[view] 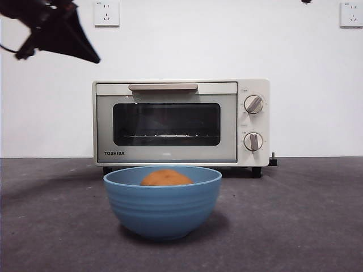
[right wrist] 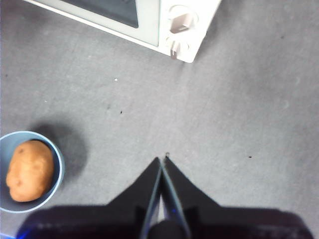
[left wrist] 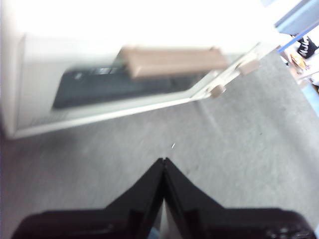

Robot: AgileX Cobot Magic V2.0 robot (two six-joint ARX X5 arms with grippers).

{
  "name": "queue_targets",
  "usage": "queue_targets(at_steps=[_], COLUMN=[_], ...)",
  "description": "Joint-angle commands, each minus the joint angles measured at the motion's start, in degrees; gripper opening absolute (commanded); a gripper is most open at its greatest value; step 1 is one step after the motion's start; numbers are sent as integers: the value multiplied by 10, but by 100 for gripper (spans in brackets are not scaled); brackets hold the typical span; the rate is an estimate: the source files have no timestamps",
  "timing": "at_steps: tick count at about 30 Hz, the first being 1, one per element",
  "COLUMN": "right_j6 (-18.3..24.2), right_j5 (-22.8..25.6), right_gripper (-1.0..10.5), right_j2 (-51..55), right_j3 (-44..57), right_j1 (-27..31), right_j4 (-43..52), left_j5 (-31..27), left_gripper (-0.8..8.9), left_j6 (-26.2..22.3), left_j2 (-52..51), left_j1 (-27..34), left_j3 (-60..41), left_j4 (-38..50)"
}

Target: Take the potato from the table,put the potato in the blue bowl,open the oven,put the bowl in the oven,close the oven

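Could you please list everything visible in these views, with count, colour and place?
oven: one, cream-white with dark glass door, door shut, at the back of the table, behind the bowl.
oven handle: one, beige bar, across the top of the door.
knobs: two, round, stacked beside the door.
blue bowl: one, light blue, on the table in front of the oven.
potato: one, orange-brown, inside the bowl.
table: one, dark grey.
wall sockets: two, white, on the wall.
left gripper: black, jaws shut, empty, raised near the oven handle.
right gripper: black, jaws shut, empty, above bare table beside the bowl.
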State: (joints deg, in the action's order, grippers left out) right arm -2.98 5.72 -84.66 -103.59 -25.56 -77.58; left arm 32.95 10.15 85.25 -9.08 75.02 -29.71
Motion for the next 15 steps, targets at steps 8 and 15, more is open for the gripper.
queue_targets(at_steps=[8,15], right_j6=[37,50], right_j5=[-61,-125], right_gripper=[-8,-8], right_j2=[44,128], right_j3=[100,285], right_j1=[58,93], right_j4=[71,146], left_j5=[-17,-71], left_gripper=[-5,-5], left_j6=[-13,-58], left_j2=[120,192], left_j1=[-35,-59], left_j3=[175,276], left_j4=[-63,-130])
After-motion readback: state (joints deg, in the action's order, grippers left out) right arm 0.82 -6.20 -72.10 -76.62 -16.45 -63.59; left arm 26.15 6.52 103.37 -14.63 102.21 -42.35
